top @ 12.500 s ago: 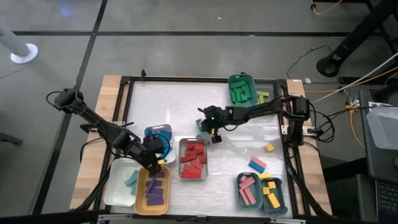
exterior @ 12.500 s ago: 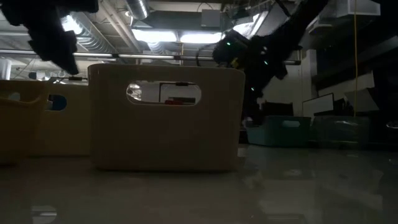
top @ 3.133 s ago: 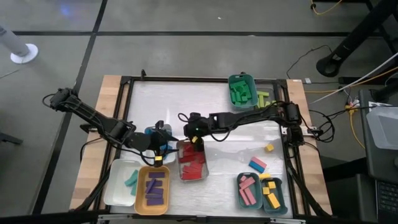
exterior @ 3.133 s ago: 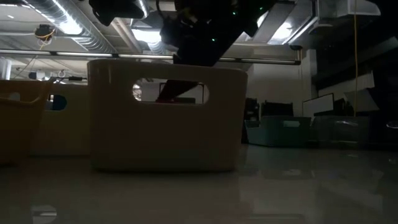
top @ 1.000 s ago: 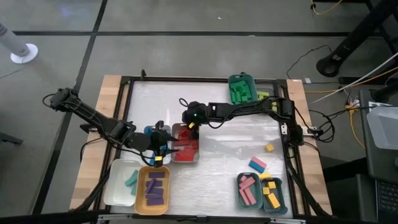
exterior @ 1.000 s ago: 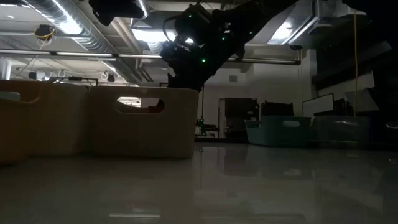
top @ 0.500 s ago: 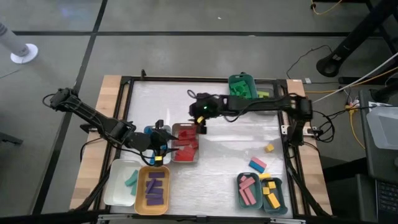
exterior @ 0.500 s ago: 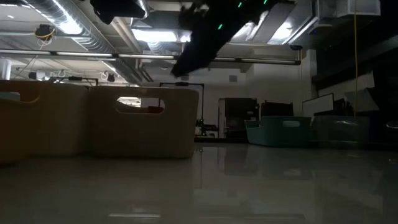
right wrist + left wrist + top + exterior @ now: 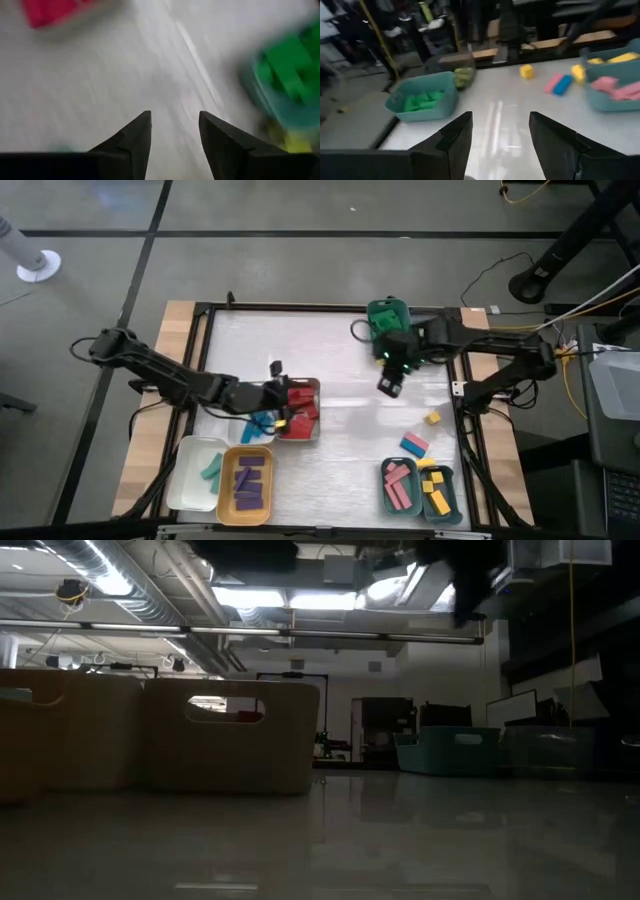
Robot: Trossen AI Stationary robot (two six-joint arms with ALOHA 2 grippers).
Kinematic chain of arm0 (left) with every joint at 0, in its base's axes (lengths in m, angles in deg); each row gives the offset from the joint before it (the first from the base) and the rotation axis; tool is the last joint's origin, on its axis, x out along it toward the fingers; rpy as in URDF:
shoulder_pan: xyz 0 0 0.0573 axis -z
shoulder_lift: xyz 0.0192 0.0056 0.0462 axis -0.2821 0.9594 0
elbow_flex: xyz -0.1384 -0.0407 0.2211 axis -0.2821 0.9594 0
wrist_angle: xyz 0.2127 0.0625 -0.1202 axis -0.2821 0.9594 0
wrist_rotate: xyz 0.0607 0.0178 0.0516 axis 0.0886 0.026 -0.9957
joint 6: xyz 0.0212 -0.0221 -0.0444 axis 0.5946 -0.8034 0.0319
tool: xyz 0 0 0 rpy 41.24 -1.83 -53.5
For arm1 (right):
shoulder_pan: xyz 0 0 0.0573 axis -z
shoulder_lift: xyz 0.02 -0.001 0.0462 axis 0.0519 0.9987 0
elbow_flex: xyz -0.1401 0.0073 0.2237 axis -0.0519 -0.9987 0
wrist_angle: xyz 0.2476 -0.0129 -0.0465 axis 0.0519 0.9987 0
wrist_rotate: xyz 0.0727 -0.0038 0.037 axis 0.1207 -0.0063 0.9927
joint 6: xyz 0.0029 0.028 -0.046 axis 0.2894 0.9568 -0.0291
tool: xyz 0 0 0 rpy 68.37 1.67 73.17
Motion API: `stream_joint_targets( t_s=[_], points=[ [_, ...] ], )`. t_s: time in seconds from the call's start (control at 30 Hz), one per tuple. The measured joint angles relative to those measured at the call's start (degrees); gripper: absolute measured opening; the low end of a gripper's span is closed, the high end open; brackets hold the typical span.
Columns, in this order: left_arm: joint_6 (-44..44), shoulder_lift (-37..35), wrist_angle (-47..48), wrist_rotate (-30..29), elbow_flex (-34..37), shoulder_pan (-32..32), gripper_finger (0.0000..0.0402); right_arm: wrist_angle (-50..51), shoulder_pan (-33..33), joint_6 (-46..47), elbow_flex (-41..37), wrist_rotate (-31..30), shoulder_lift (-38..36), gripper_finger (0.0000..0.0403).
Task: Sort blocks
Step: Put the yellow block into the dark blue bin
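- Red blocks (image 9: 303, 402), small bar shapes, are lying heaped in a grey rounded tray (image 9: 312, 430) near the middle of the table.
- Purple blocks (image 9: 247, 481) are resting in an orange tray (image 9: 228, 502) at the table's near left, with teal blocks (image 9: 212, 471) sitting in the white tray (image 9: 186, 480) just beside it.
- Green blocks (image 9: 383, 323) are filling a teal tray (image 9: 386, 305) at the far edge, and lime blocks (image 9: 428, 337) are showing in a tray next to it, partly hidden under the right arm.
- Pink blocks (image 9: 399, 485) and yellow blocks (image 9: 436, 491) are sitting in two teal trays side by side at the near right.
- Loose on the pale, glossy table (image 9: 340, 455) are lying a small yellow block (image 9: 432, 418) and, close to it, a pink block touching a blue block (image 9: 414, 444).
- Left gripper (image 9: 283, 409) is hovering over the grey tray's left edge, its dark wedge-shaped fingers (image 9: 455, 140) standing apart with nothing between them.
- Right gripper (image 9: 388, 384) is hanging over bare table just in front of the green blocks' tray, its fingers (image 9: 136, 137) spread apart and holding nothing.
- From table height, cream-coloured tray walls with oval handle slots (image 9: 226, 709) are standing at the left, and the arms are showing only as dark shapes overhead.
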Motion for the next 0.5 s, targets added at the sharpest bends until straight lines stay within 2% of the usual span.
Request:
stream_joint_targets(
  t_s=[0.1, 0.2, 0.37, 0.5],
  points=[
    [0.93, 2.67, -3.06, -0.03, 0.0, -2.71, 0.0184, 7.74, -3.96, 9.87, 0.0, -5.25, -0.74, 0.0165],
    [-1.19, 3.34, -1.51, -0.01, 0.0, -5.01, 0.0184, 14.36, -8.41, 18.39, -0.02, -9.58, -0.72, 0.0165],
    [-2.11, 0.62, 4.2, 1.52, 0.02, -6.9, 0.0184, 15.09, -14.23, 25.37, -3.14, -7.89, -1.67, 0.0165],
    [-1.61, -4.65, 11.27, 1.69, 0.02, -6.99, 0.0184, 15.19, -16.77, 29.96, -10.2, -5.92, -4.65, 0.0165]
  ],
)
